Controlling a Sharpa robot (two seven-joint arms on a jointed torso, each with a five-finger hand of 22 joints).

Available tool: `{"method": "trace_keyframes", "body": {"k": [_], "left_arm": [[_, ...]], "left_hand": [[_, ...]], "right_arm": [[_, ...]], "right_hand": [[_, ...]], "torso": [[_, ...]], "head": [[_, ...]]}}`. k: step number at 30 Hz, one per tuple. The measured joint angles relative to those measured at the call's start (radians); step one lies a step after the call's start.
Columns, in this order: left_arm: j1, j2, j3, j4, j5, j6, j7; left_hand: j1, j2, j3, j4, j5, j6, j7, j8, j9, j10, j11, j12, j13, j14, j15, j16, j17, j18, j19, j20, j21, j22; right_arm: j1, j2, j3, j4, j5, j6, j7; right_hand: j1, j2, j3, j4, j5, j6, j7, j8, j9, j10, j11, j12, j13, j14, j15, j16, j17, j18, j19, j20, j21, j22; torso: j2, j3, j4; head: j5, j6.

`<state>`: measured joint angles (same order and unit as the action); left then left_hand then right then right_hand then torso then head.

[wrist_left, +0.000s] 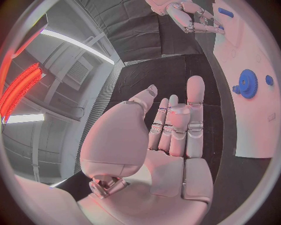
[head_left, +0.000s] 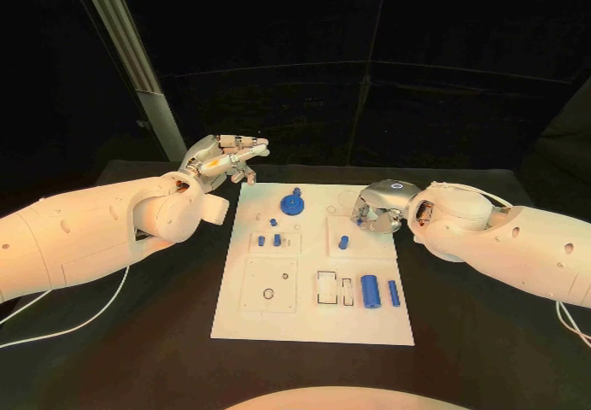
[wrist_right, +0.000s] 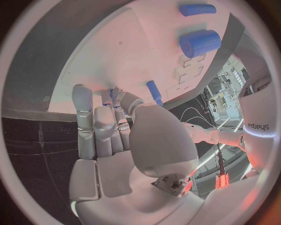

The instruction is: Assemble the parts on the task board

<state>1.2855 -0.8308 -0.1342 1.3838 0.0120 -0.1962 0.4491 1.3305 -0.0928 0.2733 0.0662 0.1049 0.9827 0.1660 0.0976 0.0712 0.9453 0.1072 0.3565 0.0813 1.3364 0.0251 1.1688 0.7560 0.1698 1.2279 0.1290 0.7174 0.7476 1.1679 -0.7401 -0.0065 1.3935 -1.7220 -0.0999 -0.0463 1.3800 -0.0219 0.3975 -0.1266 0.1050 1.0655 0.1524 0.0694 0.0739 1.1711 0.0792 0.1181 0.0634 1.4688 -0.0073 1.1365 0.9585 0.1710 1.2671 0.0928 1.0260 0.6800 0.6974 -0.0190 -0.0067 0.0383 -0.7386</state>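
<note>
The white task board (head_left: 314, 320) lies in the middle of the black table. A blue gear (head_left: 293, 204) (wrist_left: 248, 83) sits at its far end, with small blue pegs (head_left: 277, 240) nearer the middle. A blue peg (head_left: 343, 243) (wrist_right: 154, 92) stands on the right plate. A thick blue cylinder (head_left: 370, 290) (wrist_right: 200, 43) and a slim blue rod (head_left: 394, 293) (wrist_right: 197, 9) lie near the front right. My left hand (head_left: 228, 158) (wrist_left: 170, 126) is raised beyond the board's far left corner, fingers apart and empty. My right hand (head_left: 379, 209) (wrist_right: 111, 131) (wrist_left: 187, 16) hovers over the far right corner, fingers bent down towards the board, with a small blue peg between them.
A square plate with a round hole (head_left: 270, 286) sits at the board's front left, next to a rectangular slot (head_left: 326, 287). A grey post (head_left: 142, 81) rises behind the table's far left. Black table surface (head_left: 493, 350) surrounds the board.
</note>
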Motion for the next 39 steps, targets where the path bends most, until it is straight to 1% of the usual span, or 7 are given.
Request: {"method": "trace_keyframes", "body": {"k": [3,7,9,16,22,32,39], "left_arm": [[0.0,0.0,0.0,0.0,0.0,0.0,0.0],[0.0,0.0,0.0,-0.001,0.0,-0.001,-0.001],[0.0,0.0,0.0,-0.002,0.0,-0.001,-0.001],[0.0,-0.002,0.0,-0.004,0.001,-0.002,-0.001],[0.0,-0.002,0.0,-0.007,0.001,-0.002,-0.002],[0.0,-0.004,0.0,-0.012,0.001,-0.004,-0.002],[0.0,-0.005,0.0,-0.013,0.001,-0.005,-0.002]], "left_hand": [[0.004,0.004,0.0,0.0,0.0,0.0,0.0,0.0,0.0,0.0,0.0,0.0,0.0,0.0,0.0,0.0,-0.001,0.0,0.0,0.0,0.0,0.0],[0.004,0.004,0.0,0.0,0.0,0.0,0.0,0.0,0.0,0.0,0.0,0.004,0.0,0.0,0.0,0.0,-0.001,0.0,0.0,0.0,0.0,-0.002],[0.004,0.004,0.0,0.0,0.0,0.0,0.0,0.0,0.0,0.0,0.0,0.004,0.0,0.0,0.0,0.0,-0.003,0.0,0.0,0.0,0.0,-0.002],[0.004,0.003,-0.003,-0.003,0.0,0.0,0.0,0.0,0.0,0.0,0.0,0.004,0.0,0.0,0.0,0.0,-0.003,0.0,0.0,0.0,0.0,-0.003],[0.004,0.003,-0.003,-0.003,0.0,0.0,0.0,0.0,0.0,0.0,0.0,0.004,0.0,0.0,0.0,0.0,-0.003,0.0,0.0,0.0,0.0,-0.003],[0.004,0.003,-0.003,-0.003,0.0,0.0,0.0,0.0,0.0,0.0,0.0,0.004,0.0,0.0,0.0,0.0,-0.003,0.0,0.0,0.0,0.0,-0.003],[0.004,0.003,-0.003,-0.003,0.0,0.0,0.0,0.0,0.0,0.0,0.0,0.004,0.0,0.0,0.0,0.0,-0.003,0.0,0.0,0.0,0.0,-0.003]], "right_arm": [[0.0,0.002,0.0,0.0,-0.002,0.0,-0.003],[0.0,0.002,0.0,0.0,-0.004,-0.003,-0.008],[-0.001,0.001,-0.001,0.001,-0.005,-0.008,-0.01],[-0.008,-0.018,-0.005,0.023,-0.007,-0.041,-0.013],[-0.008,-0.041,-0.005,0.051,-0.002,-0.078,-0.012],[-0.007,-0.1,-0.002,0.131,0.026,-0.135,-0.006],[-0.006,-0.12,0.012,0.204,0.055,-0.173,0.002]], "right_hand": [[-0.005,0.005,0.017,0.003,-0.001,0.014,-0.004,0.0,0.0,0.011,0.003,0.0,0.001,0.0,0.0,0.009,0.006,0.0,0.0,0.0,0.015,0.012],[-0.011,0.011,0.039,0.008,-0.006,0.036,-0.007,0.0,0.004,0.032,-0.008,-0.004,0.002,-0.001,-0.001,0.022,0.016,-0.001,0.0,0.0,0.034,0.038],[-0.014,0.008,0.045,0.006,-0.006,0.038,-0.009,0.003,0.005,0.039,-0.008,-0.005,0.003,-0.004,-0.004,0.027,0.018,-0.016,0.0,0.0,0.042,0.048],[-0.018,0.009,0.06,0.01,-0.007,0.045,-0.009,0.003,0.006,0.046,-0.008,-0.006,0.007,-0.004,-0.004,0.034,0.025,-0.016,0.003,-0.003,0.061,0.073],[-0.019,0.01,0.063,0.007,-0.007,0.045,-0.009,0.003,0.006,0.046,-0.008,-0.006,0.007,-0.004,-0.004,0.039,0.027,-0.016,0.004,-0.004,0.062,0.078],[-0.019,0.01,0.073,0.004,-0.006,0.051,-0.01,0.0,0.006,0.046,-0.008,-0.006,0.006,-0.004,-0.004,0.045,0.031,-0.016,0.004,-0.004,0.07,0.085],[-0.019,0.01,0.081,0.004,0.003,0.051,-0.01,-0.001,0.005,0.046,-0.008,-0.007,0.005,-0.004,-0.004,0.045,0.031,-0.016,0.004,-0.004,0.074,0.089]], "torso": [[0.0,0.0001,0.0],[0.0,0.0002,-0.0002],[-0.001,0.0002,-0.0003],[-0.001,0.0004,-0.0009],[-0.002,0.0004,-0.0009],[-0.002,-0.0005,-0.0009],[-0.002,-0.0006,-0.0009]], "head": [[0.0,-0.001],[0.0,-0.001],[0.0,-0.001],[-0.001,-0.001],[-0.003,0.001],[-0.004,0.004],[-0.005,0.007]]}}
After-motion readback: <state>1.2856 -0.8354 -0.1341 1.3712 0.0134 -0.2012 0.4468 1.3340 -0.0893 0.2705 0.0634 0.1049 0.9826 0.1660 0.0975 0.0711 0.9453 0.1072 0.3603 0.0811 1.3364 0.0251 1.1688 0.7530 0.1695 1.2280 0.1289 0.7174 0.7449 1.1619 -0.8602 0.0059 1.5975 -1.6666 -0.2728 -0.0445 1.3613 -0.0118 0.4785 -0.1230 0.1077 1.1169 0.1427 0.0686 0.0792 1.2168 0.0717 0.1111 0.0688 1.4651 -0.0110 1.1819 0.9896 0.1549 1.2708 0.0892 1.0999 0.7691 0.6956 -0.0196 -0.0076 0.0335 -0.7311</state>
